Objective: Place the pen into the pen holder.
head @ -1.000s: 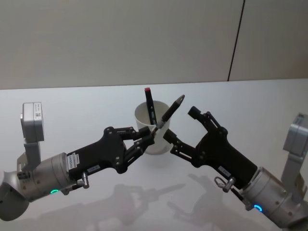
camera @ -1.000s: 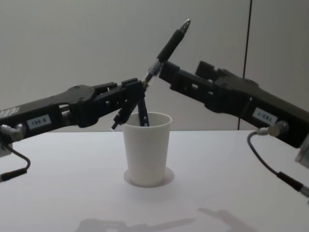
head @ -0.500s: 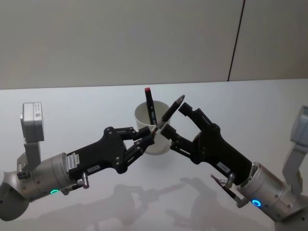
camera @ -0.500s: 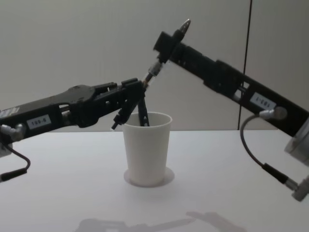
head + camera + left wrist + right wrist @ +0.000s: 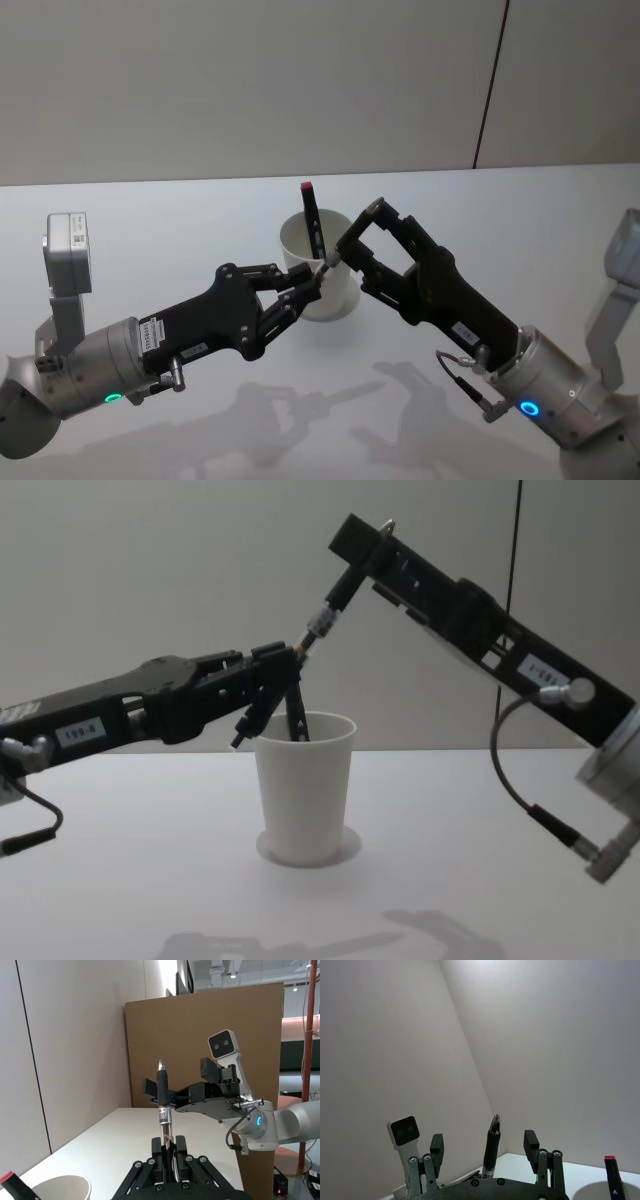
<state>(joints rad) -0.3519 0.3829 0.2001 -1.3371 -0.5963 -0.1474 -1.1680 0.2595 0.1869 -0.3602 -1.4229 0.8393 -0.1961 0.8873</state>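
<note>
The pen (image 5: 336, 593) is a dark one with a metal tip, slanting up and to the right above the pen holder (image 5: 304, 792), a white paper cup. My left gripper (image 5: 314, 277) is shut on the pen's lower end, just over the cup's rim. My right gripper (image 5: 355, 228) is open, with one finger on each side of the pen's upper part. In the right wrist view the pen (image 5: 491, 1147) stands between the two spread fingers (image 5: 530, 1141) with a gap on each side. In the left wrist view the pen (image 5: 163, 1100) rises from my left gripper (image 5: 168, 1146).
A red-capped marker (image 5: 311, 214) stands inside the cup (image 5: 338, 290), leaning toward its far side. The white table (image 5: 130, 880) runs wide around the cup. A plain wall stands behind.
My right gripper has moved up and forward from beside the pen, and its open fingers now straddle the pen's upper part. The left gripper and the pen have stayed put.
</note>
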